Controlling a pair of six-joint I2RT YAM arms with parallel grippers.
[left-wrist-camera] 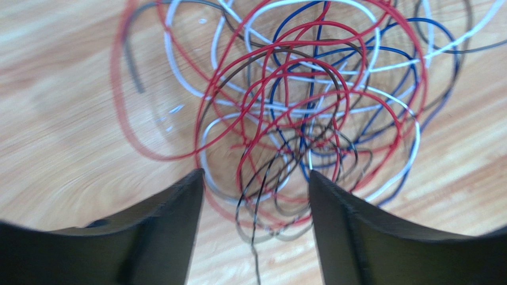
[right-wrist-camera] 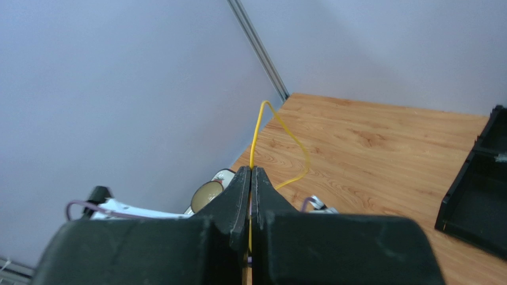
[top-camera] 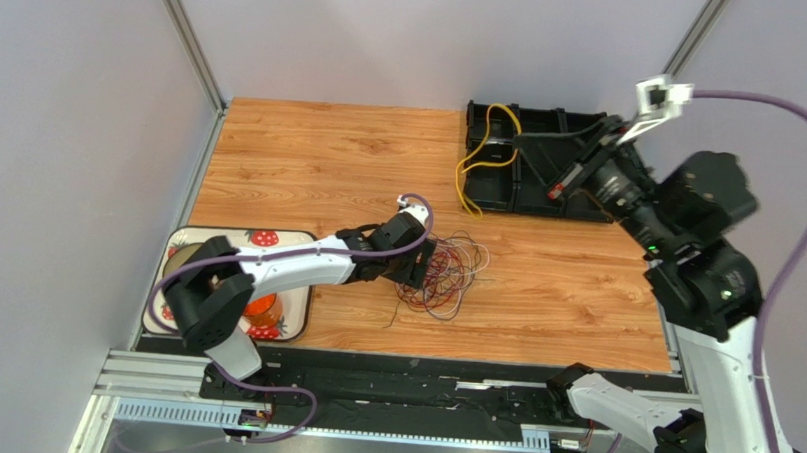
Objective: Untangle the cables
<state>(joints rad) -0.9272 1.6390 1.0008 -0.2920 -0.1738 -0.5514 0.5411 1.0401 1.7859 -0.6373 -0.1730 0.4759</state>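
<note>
Looping over the black tray's (top-camera: pixel 530 205) left end, one yellow cable (top-camera: pixel 489 155).

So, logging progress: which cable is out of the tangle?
The yellow cable, pinched in the right gripper at the black tray; the other cables lie tangled.

The tangled cables (left-wrist-camera: pixel 297 107) are red, white, blue and dark brown, with one grey strand; a separate yellow cable (right-wrist-camera: pixel 264 104) stands out against the pale grey wall (right-wrist-camera: pixel 119 89). The table (top-camera: pixel 317 158) is orange-brown woodgrain. The bin (top-camera: pixel 531 192) is black, and the tray (top-camera: pixel 300 273) is cream with red strawberries. The left fingers (left-wrist-camera: pixel 160 237) and right fingers (right-wrist-camera: pixel 232 202) are matt black
</note>
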